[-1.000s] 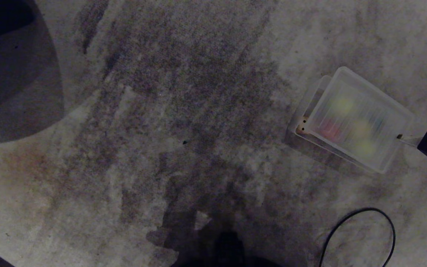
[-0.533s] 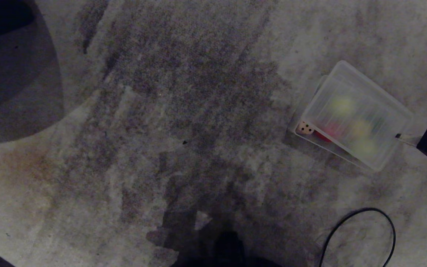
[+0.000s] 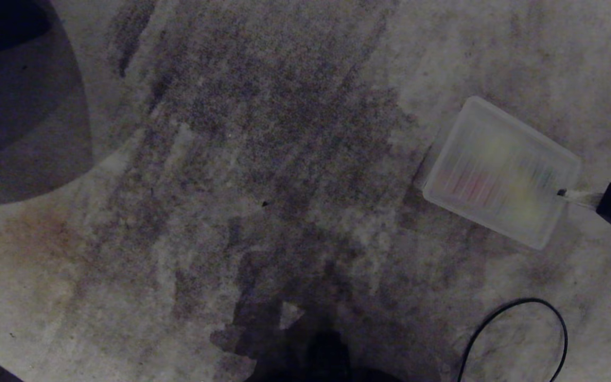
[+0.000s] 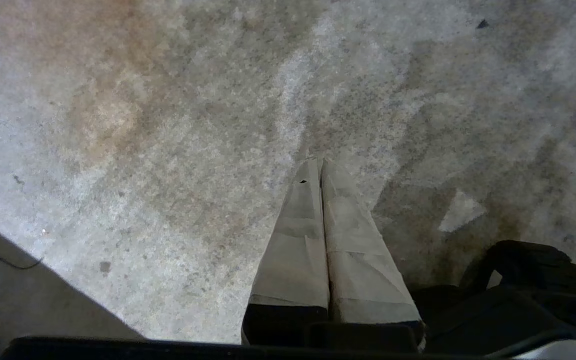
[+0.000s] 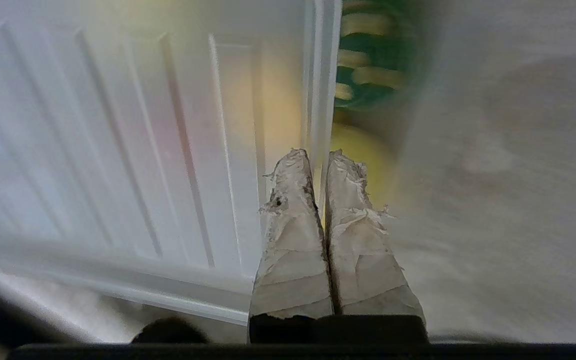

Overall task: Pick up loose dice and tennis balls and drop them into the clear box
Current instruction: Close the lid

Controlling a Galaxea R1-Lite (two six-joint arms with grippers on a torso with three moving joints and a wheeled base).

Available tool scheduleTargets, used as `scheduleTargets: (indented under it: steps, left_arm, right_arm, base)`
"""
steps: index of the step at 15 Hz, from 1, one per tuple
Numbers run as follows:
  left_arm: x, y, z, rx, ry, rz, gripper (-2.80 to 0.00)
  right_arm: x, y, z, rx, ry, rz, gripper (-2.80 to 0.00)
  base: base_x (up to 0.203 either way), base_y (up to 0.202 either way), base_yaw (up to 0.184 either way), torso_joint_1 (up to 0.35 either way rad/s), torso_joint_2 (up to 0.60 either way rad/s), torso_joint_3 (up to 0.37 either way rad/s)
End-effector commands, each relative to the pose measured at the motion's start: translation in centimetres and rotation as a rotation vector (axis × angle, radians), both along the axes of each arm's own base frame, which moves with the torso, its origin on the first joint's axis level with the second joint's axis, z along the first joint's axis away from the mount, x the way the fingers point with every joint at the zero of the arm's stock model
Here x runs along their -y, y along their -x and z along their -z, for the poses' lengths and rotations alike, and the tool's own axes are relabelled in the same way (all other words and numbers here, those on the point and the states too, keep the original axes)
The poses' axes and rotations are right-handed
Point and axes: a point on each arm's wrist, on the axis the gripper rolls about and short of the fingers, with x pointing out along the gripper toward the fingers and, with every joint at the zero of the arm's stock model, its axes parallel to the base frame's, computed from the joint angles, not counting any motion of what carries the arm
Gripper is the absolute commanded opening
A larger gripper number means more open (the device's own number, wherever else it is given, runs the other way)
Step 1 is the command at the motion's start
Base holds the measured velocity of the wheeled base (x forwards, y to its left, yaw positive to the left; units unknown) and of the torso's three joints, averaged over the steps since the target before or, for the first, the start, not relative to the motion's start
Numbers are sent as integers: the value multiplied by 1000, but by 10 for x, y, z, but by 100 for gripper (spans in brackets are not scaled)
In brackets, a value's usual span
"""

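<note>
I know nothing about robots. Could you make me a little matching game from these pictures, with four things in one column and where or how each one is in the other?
Things:
1. ribbed lid
2. black cable
3. left gripper
4. dark green die

Places or states:
A. above bare stained floor, jaws shut
B. peeking out just past the lid's rim
C. looped on the floor at the robot's right
D. lying over blurred red and yellow shapes

Pairs: 1-D, 2-C, 3-A, 4-B

clear box (image 3: 428,183): on floor, under ribbed lid | dice, tennis balls (image 5: 363,150): blurred colours beneath lid
</note>
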Motion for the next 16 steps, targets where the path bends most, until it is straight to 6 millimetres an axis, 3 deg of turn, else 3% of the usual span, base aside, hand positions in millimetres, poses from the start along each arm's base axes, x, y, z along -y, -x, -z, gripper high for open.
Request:
scheduleTargets:
  steps: [1, 7, 16]
  left_arm:
    - [0, 0, 0, -3, 1, -1, -280]
    - [0, 0, 0, -2, 1, -1, -280]
    - [0, 0, 0, -2, 2, -1, -280]
  right_arm:
    - [0, 5, -1, -18, 3, 1, -280]
    - [9, 12, 15, -97, 80, -22, -280]
    - [19, 9, 12, -79, 96, -3, -280]
  base:
    - [0, 0, 0, 0, 0, 0]
    - [0, 0, 0, 0, 0, 0]
    - [0, 0, 0, 0, 0, 0]
